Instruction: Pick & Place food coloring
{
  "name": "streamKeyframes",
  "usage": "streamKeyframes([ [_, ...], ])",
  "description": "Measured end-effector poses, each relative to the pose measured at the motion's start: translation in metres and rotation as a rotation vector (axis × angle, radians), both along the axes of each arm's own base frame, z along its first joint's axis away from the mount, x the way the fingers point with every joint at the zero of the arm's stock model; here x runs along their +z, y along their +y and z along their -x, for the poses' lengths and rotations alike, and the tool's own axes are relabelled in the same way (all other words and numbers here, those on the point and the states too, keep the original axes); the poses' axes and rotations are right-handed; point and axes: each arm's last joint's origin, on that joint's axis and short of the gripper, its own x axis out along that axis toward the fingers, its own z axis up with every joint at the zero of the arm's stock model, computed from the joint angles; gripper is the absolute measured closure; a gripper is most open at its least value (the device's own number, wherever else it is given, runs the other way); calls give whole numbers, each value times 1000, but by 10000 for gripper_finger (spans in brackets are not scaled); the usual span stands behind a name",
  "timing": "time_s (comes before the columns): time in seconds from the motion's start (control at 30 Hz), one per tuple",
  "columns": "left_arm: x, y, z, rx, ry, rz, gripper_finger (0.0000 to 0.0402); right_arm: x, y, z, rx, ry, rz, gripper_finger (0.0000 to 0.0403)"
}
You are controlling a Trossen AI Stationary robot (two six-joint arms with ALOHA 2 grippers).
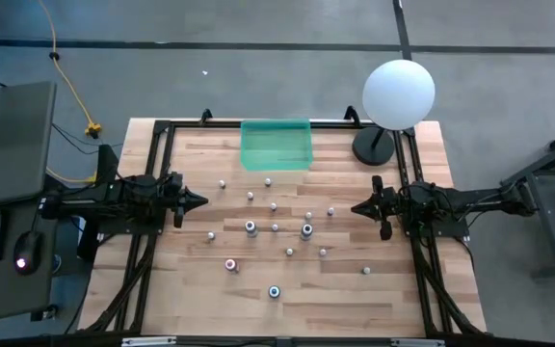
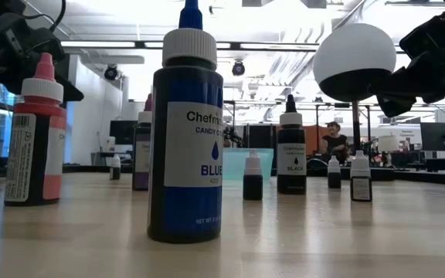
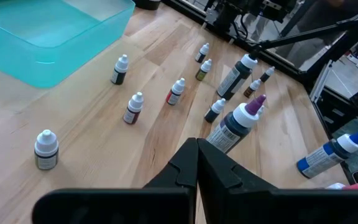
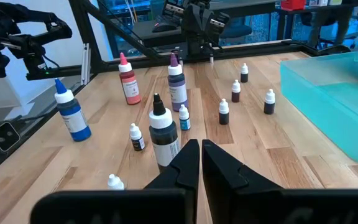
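Observation:
Several food coloring bottles stand upright on their bases over the middle of the wooden table (image 1: 403, 299). The larger ones are a blue bottle (image 1: 275, 291), a red one (image 1: 231, 264) and two dark ones (image 1: 251, 227) (image 1: 306, 229). Tiny white-capped bottles (image 1: 274, 206) stand among them. The low view shows the blue bottle (image 2: 185, 131) nearest, the red (image 2: 35, 139) and a black one (image 2: 291, 154). My left gripper (image 1: 203, 200) hovers shut at the table's left side. At the right side my right gripper (image 1: 354, 206) hovers shut. Both point toward the bottles and touch nothing.
A green translucent tray (image 1: 276, 145) sits at the far edge, middle. A white globe lamp (image 1: 399, 93) stands on its dark base (image 1: 374, 146) at the far right corner. Black frame rails (image 1: 152, 164) run along the left, right and far sides.

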Motion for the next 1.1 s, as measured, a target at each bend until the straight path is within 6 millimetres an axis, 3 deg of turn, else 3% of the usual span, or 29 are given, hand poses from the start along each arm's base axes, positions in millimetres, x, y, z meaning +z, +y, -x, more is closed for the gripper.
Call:
streamKeyframes([
  [0.87, 0, 0, 0, 0, 0, 0, 401, 3, 1, 0, 5, -25, -97, 391],
  [1.1, 0, 0, 0, -1, 0, 0, 401, 23, 4, 1, 129, -95, -47, 391],
])
